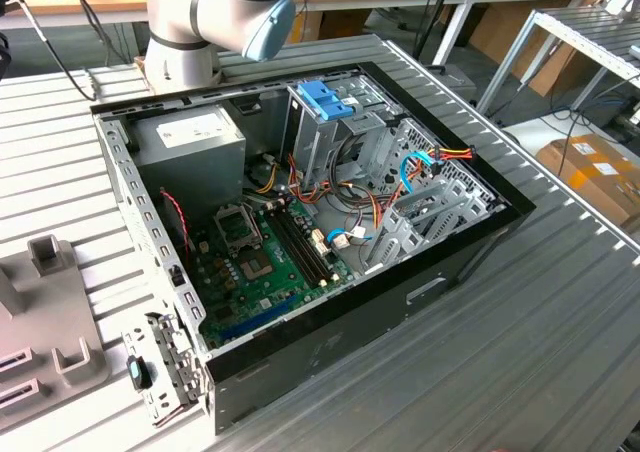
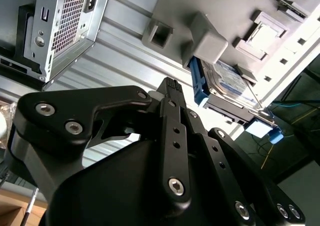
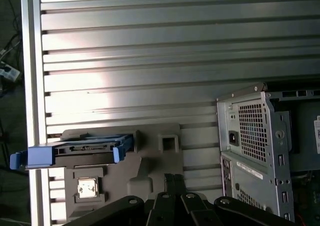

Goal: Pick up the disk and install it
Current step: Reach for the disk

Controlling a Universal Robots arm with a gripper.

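Disk [image 3: 82, 150] rests on a grey holder [image 3: 150, 168], apart from the gripper and untouched. Closest in both wrist views is the black gripper [image 3: 173, 178] [image 2: 172, 84], its fingers pressed together with nothing between them. Just past it lies the holder, with a square socket [image 3: 168, 143] and a small silver part [image 3: 87, 188] sitting in a pocket. The disk sits along the holder's edge, its blue frame [image 2: 198, 83] running round it. Its printed label shows in the second wrist view; whether it lies flat or leans I cannot tell. Under the holder stretches a ribbed metal table [image 3: 150, 46]. Farther along the table stands a computer case [image 1: 330, 332], open in the exterior view, holding a green board [image 1: 255, 267], a grey power supply box [image 1: 195, 142] and a metal cage [image 1: 325, 107] with a blue top. Behind it rises the robot arm [image 1: 215, 12].
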